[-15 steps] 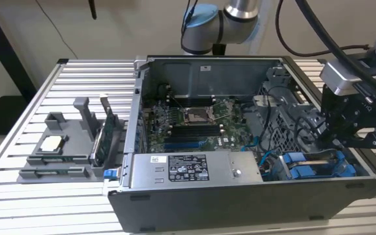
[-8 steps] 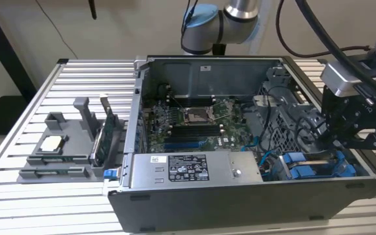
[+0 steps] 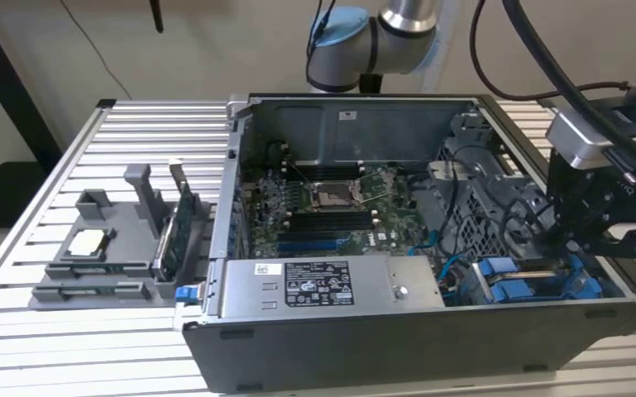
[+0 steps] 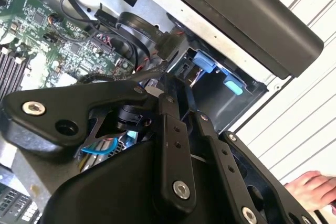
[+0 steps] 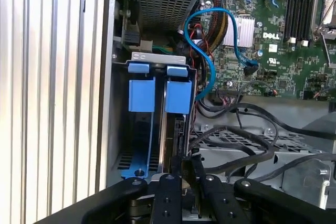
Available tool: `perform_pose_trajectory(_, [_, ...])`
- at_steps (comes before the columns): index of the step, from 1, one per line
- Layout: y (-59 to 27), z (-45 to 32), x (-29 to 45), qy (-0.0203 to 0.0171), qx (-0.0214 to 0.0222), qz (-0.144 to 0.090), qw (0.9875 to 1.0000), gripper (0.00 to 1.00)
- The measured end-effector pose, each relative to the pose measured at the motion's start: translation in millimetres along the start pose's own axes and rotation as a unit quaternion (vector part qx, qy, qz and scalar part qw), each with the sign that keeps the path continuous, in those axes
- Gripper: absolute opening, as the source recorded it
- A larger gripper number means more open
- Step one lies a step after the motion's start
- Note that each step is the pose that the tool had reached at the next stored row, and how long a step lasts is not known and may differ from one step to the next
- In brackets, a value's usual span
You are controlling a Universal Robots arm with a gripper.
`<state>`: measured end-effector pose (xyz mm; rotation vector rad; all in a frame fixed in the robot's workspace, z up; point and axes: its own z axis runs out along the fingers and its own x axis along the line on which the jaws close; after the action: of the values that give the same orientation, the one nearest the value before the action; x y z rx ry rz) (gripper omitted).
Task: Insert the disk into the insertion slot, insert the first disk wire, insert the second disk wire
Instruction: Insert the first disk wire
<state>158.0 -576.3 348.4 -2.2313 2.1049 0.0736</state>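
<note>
Slatted metal table (image 3: 130, 116) carrying an open computer case (image 3: 406, 343), gripper (image 5: 182, 162) down at the insertion slot (image 5: 119, 129) near the exterior view's right, its fingers drawn together, any hold not discernible, against the disk (image 5: 176, 103) sitting edge-on inside that slot.

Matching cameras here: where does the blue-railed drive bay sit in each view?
Exterior view: insertion slot in the case's near corner, at the exterior view's right.
Second wrist view: insertion slot against the case's wall.
First wrist view: insertion slot against the case's wall.
Shared landmark: green motherboard.
</note>
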Motion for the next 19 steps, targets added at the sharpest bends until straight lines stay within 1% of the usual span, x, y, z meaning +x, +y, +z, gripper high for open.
perform_pose_trajectory(3, [0.0, 1.5, 0.7, 0.001, 0.0, 0.0, 1.0, 0.19])
perform_pose_trajectory(9, [0.1, 6.7, 0.4, 0.0045, -0.0002, 0.001, 1.0, 0.19])
perform_pose_trajectory(16, [-1.6, 8.9, -0.5, 0.0046, -0.0001, 0.003, 1.0, 0.19])
perform_pose_trajectory(19, [-2.7, 9.8, -0.4, 0.0046, 0.0003, 0.007, 1.0, 0.19])
